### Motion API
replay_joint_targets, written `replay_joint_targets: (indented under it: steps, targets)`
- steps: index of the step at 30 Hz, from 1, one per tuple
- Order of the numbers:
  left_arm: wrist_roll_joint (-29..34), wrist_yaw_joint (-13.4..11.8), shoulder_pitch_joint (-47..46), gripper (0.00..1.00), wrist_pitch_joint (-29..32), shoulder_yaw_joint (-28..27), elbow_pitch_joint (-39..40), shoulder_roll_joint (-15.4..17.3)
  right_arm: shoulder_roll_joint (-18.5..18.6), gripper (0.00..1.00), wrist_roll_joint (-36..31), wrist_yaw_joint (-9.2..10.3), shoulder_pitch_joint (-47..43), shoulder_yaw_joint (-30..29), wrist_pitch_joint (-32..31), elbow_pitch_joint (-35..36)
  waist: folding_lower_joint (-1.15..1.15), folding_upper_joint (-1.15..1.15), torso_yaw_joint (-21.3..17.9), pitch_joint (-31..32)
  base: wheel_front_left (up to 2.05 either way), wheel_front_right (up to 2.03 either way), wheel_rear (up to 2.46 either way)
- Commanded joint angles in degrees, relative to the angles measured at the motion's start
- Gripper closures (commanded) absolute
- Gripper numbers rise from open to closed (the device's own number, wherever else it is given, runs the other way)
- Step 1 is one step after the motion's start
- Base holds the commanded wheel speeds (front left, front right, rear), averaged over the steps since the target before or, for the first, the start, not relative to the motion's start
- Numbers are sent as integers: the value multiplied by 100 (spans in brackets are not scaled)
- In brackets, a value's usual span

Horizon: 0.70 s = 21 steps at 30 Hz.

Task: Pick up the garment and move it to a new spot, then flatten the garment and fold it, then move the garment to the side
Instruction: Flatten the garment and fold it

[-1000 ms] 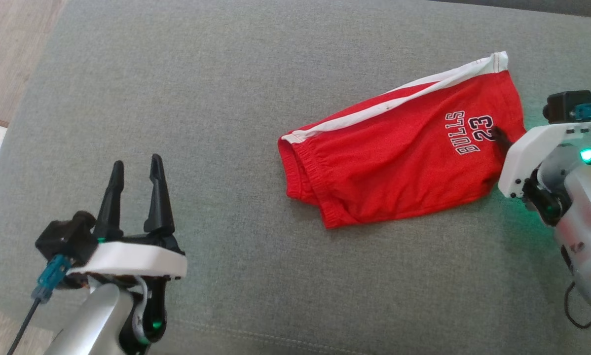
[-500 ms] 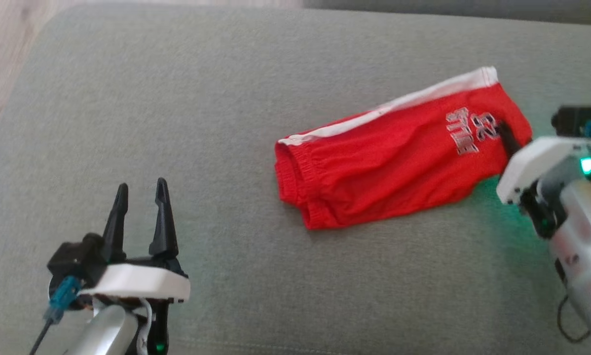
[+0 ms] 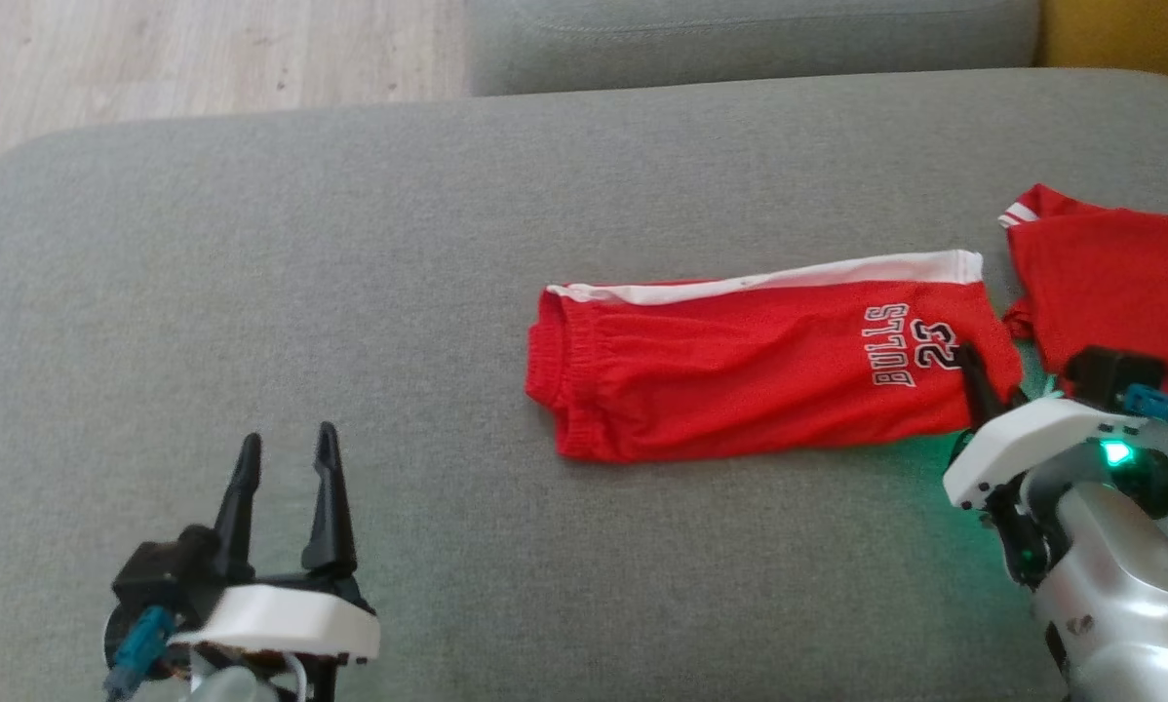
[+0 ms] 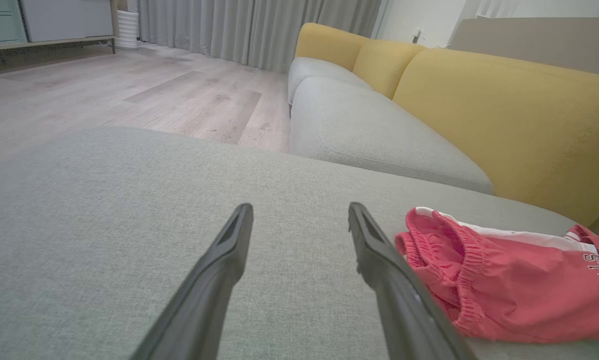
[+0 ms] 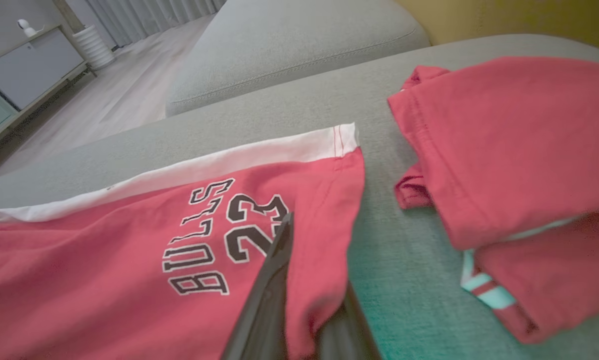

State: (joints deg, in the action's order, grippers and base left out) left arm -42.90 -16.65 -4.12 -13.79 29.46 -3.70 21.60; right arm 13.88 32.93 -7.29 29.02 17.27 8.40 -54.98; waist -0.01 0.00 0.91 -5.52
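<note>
Pinches the leg hem of the shorts (image 3: 740, 380), lying flat on the cushion (image 3: 350, 244), in the right claw (image 3: 969, 369); holds the left claw (image 3: 287, 447) spread, empty. Likely straightening the shorts; next, let go.

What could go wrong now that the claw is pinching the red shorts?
1. The right claw pinches just the edge of the shorts, so the cloth might slip out when pulled.
2. Another red garment lies close beside that claw and could get bumped or dragged along.
3. The left claw sits open, far from the shorts, so they may bunch up if pulled from one end.
</note>
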Motion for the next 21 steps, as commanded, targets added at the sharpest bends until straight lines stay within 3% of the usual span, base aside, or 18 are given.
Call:
replay_joint_targets:
  steps: [1,12,21]
  targets:
    - [87,-16,-156,0,-85,-174,140,140,6,100,-117,-20,27,-65,111,227,1,0,-57,48,0,0,0]
    - [251,-8,-245,0,-23,116,-20,42,-290,100,-820,-20,-123,-720,-141,818,1,0,235,115,0,0,0]
    - [225,-4,-244,0,-29,175,-68,-66,-939,100,-1236,-20,180,20,-980,2002,1,0,516,190,0,0,0]
